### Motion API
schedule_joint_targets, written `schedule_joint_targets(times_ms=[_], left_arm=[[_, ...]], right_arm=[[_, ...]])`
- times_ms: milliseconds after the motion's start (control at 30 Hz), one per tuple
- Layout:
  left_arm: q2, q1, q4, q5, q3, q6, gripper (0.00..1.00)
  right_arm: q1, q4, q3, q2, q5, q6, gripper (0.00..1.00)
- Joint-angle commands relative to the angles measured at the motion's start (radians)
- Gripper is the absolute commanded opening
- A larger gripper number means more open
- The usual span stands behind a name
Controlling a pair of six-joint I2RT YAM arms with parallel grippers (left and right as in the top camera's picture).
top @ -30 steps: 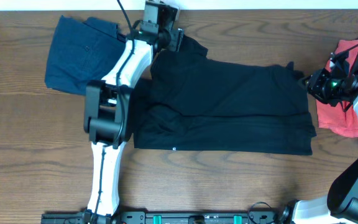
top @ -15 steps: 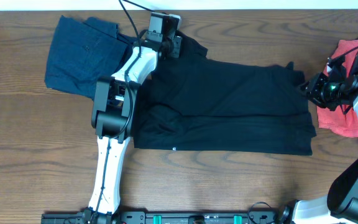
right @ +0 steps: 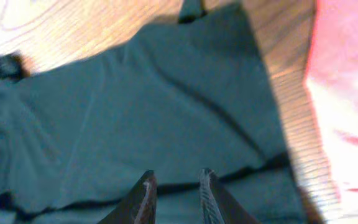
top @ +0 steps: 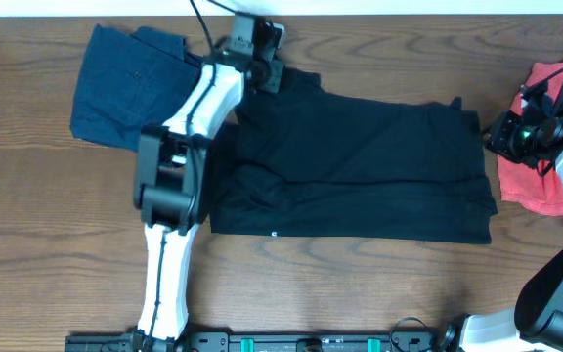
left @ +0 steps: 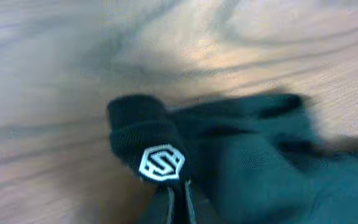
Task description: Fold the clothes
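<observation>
I am working at a brown wood-grain table, and it is carrying three garments. A black T-shirt is lying spread flat across the middle, its small white tag showing at the near hem. A navy garment is lying at the far left — whether it is touching the black one I cannot tell. A coral-red T-shirt is lying flat at the right edge — just beside the black shirt.

Black T-shirt with a white logo, navy garment, coral-red T-shirt, brown wood-grain table, white and black left arm
</observation>
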Motion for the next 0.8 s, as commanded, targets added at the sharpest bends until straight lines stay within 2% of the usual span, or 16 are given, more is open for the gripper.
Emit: schedule_joint_targets(times_ms=[0,233,467,567,667,767], left_arm=[[-0.185,0.004,-0.081,-0.002,0.012,0.031,0.06],[-0.268,0.002,-0.287,-0.001,0.012,0.030,0.06],[-0.268,0.002,-0.402,-0.001,0.012,0.030,0.06],[-0.268,0.002,-0.411,-0.001,0.012,0.030,0.06],[-0.268,0.000,-0.416,-0.001,0.012,0.030,0.06],[-0.268,-0.005,-0.417,-0.001,0.012,0.030,0.06]], right_arm=[[0.010,0.052,0.016,-0.019,0.094,-0.025,0.23],[0.014,0.210,0.016,0.041,0.099,-0.015,0.23],[0.020,0.405,0.016,0.249,0.036,0.042,0.27],[0.028,0.488,0.016,0.346,-0.021,0.044,0.41],[0.039,0.570,0.016,0.424,-0.043,0.045,0.48],[0.054,0.649,0.016,0.486,-0.083,0.093,0.50]])
